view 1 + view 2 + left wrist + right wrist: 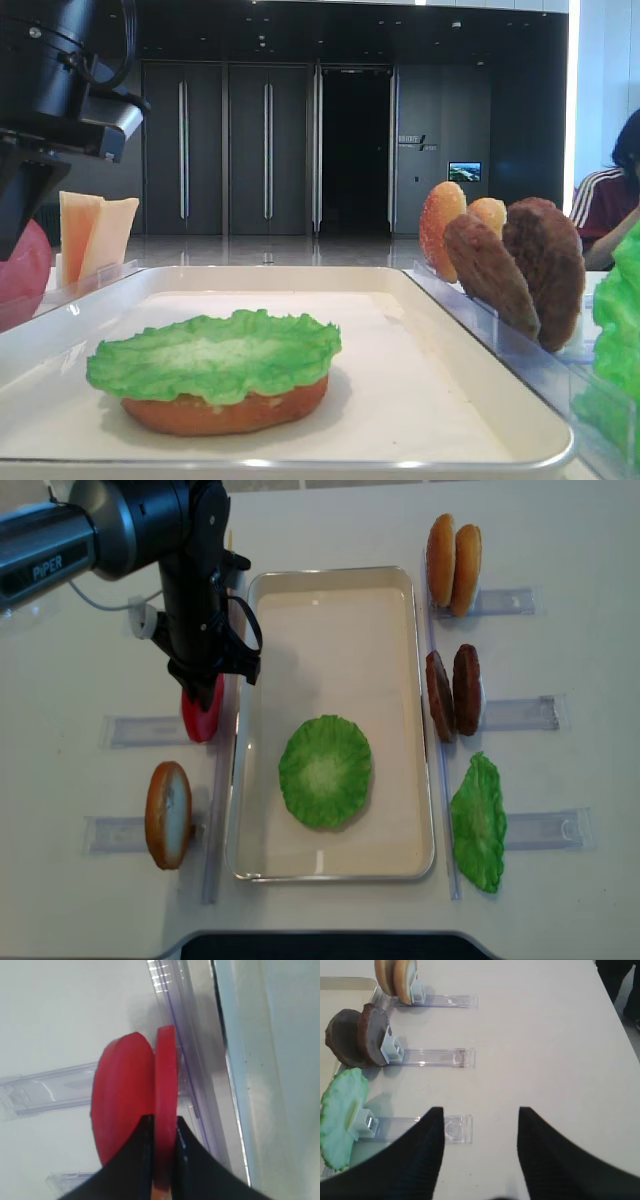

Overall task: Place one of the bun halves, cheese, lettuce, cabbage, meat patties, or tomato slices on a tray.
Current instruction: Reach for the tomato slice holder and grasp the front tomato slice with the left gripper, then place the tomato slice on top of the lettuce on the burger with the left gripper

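In the left wrist view, the left gripper (162,1135) is seen with its jaws closed tight on the edge of one tomato slice (165,1105), the one nearer the tray; a second tomato slice (122,1100) stands just behind it, touching or nearly so. Both are kept upright on edge in a clear plastic holder (47,1090), presumably so that a thin disc can be pinched from above.

In the right wrist view, the right gripper (480,1155) is held above bare tabletop (545,1035) with its jaws spread wide and nothing between them. Three further holders lie ahead of it: the nearest carries a lettuce leaf (342,1115), the next the two meat patties (362,1035), the farthest two bun halves (397,977).

In the overhead view, the tray (335,585) lies between the two rows of holders. It contains a lettuce leaf (325,771) laid on a flat bun half (225,410), visible beneath it only in the low exterior view. Another bun half (168,814) stands in the holder left of the tray. Cheese slices (95,230) stand upright beyond the tray's left rim.
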Motion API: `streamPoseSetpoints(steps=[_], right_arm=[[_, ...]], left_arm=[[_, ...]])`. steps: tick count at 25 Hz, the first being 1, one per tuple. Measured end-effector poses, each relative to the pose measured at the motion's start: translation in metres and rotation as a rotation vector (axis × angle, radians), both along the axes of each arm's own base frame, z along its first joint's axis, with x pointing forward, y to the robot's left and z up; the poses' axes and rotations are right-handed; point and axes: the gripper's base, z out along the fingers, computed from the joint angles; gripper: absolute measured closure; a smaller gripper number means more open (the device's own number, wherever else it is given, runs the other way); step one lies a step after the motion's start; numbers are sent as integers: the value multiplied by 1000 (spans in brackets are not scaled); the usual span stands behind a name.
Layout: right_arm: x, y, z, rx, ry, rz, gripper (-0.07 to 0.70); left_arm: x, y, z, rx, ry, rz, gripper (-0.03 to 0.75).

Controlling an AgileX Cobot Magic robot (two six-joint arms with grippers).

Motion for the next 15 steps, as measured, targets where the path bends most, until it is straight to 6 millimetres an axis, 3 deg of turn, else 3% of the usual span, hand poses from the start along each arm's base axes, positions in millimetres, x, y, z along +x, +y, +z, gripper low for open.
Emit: streamPoseSetpoints(steps=[15], right_arm=[[0,0,0,0,0,0,277]], left_arm=[[3,-8,18,-90,-35,33,670]])
